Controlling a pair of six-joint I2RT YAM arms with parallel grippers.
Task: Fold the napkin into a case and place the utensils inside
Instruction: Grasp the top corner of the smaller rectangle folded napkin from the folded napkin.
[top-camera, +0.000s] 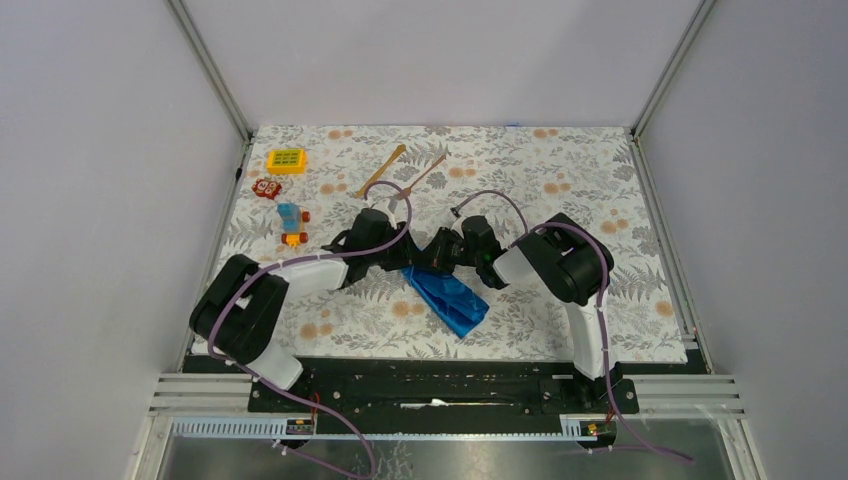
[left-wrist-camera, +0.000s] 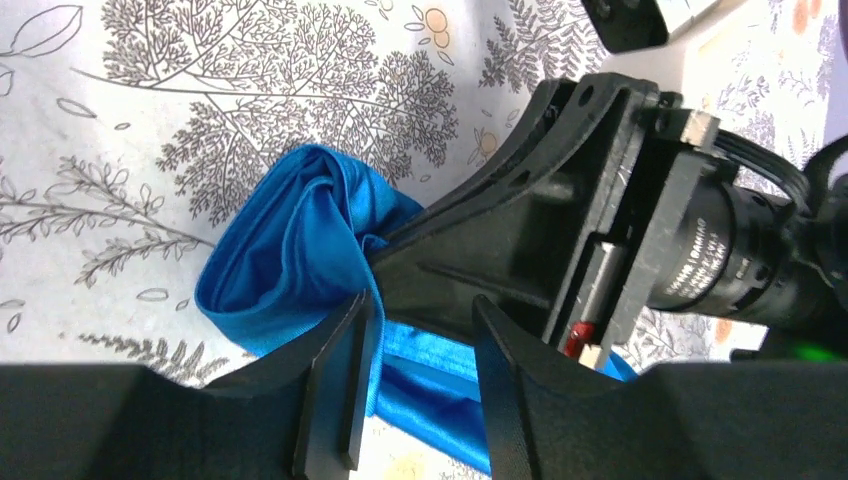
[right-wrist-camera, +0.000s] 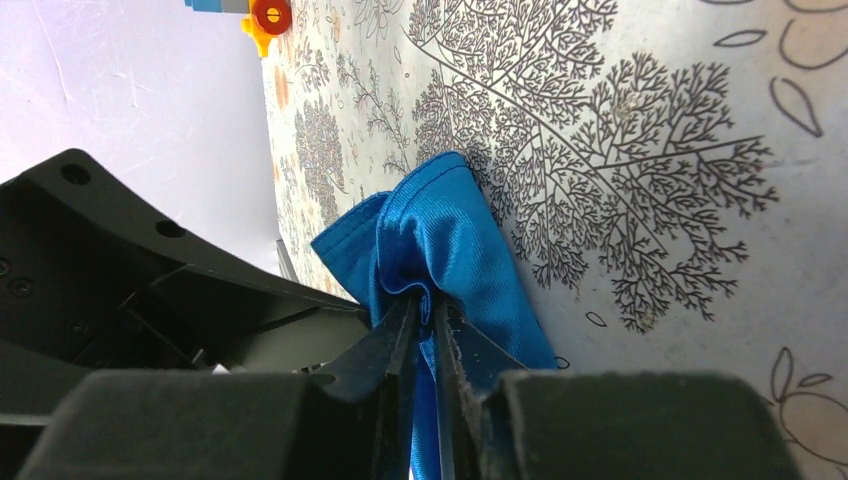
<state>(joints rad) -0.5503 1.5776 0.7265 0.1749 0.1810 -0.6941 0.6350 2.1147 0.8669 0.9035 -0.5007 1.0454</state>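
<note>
The napkin (top-camera: 447, 298) is a bunched royal-blue cloth lying near the middle of the table, running toward the near edge. Both grippers meet at its far end. My right gripper (right-wrist-camera: 425, 300) is shut on a gathered fold of the napkin (right-wrist-camera: 440, 215). My left gripper (left-wrist-camera: 420, 315) is open, its fingers apart over the napkin (left-wrist-camera: 290, 240); a cloth edge hangs against its left finger. The right gripper's black body (left-wrist-camera: 600, 190) sits just beyond it. The utensils, a wooden fork (top-camera: 381, 170) and a flat wooden stick (top-camera: 425, 176), lie apart at the back of the table.
A yellow toy (top-camera: 286, 160), a red toy (top-camera: 266, 188) and a blue-orange toy (top-camera: 291, 223) sit at the back left. Grey walls enclose the flower-patterned table (top-camera: 600, 190) on three sides. Purple cables loop over both arms.
</note>
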